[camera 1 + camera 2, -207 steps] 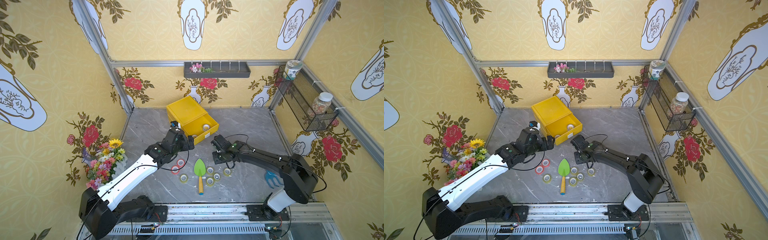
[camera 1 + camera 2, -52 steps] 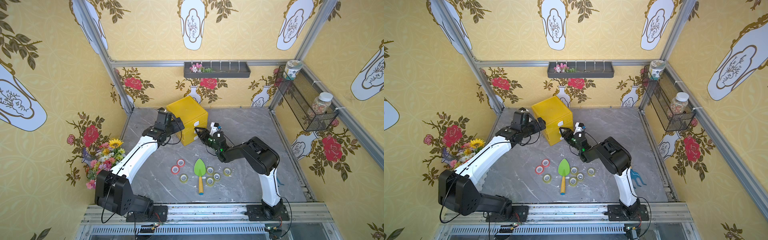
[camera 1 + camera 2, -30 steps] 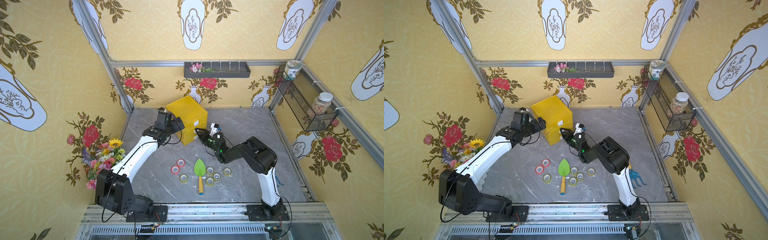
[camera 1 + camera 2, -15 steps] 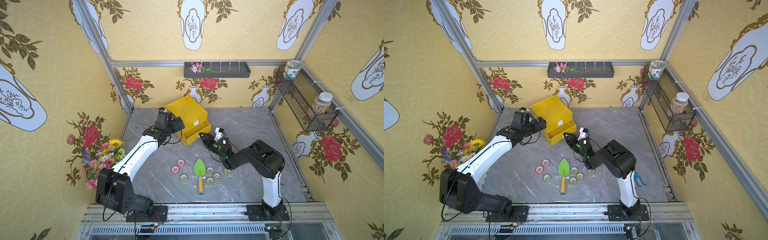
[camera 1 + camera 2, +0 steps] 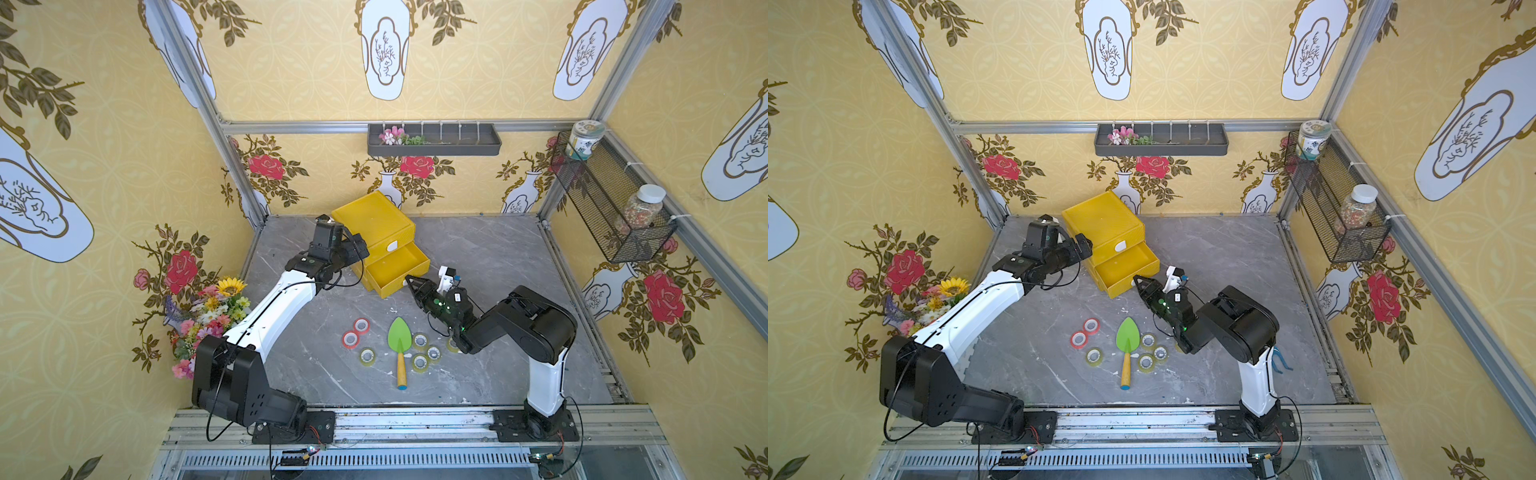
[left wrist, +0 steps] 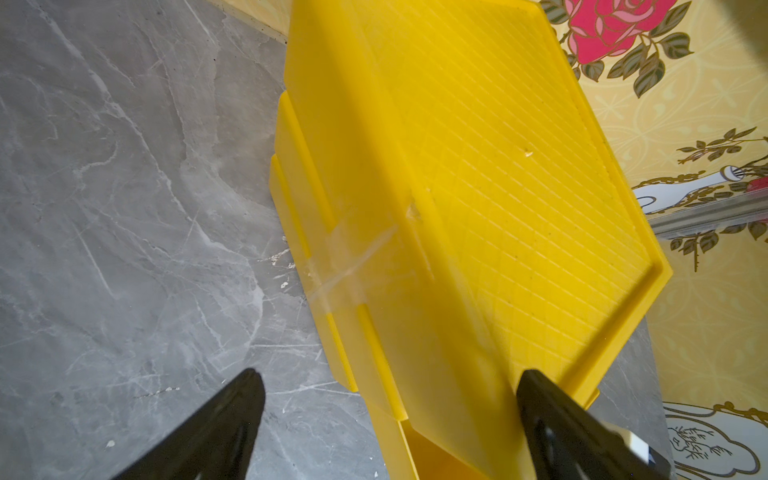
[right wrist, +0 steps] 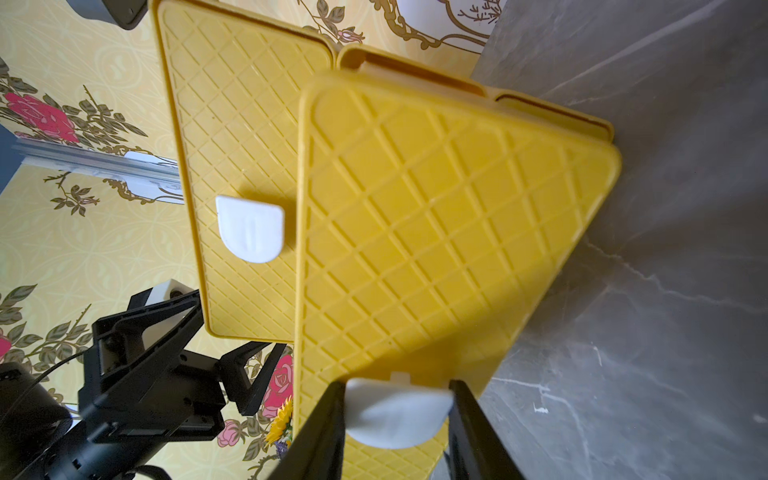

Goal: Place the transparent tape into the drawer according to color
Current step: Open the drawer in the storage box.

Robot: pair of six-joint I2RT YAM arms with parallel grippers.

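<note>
- Clamped in the right pincer (image 7: 397,399): white handle (image 7: 395,419) of the pulled-out lower drawer (image 5: 397,266).
- Spread wide at the yellow cabinet (image 5: 374,220): left pincer (image 6: 386,382).
- On the worktop (image 5: 498,257): tape rolls (image 5: 419,340).

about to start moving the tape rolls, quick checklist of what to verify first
1. Lower drawer open: ok, pulled out, visible floor bare.
2. Right gripper free to pick: not ok, shut on the white handle.
3. Left gripper bracing the yellow cabinet: cannot tell; open, fingers astride its edge, contact unclear.
4. Upper drawer open for a second colour: not ok, closed.
5. Red tape rolls and yellowish tape rolls graspable: ok, flat on the table beside the green trowel.
</note>
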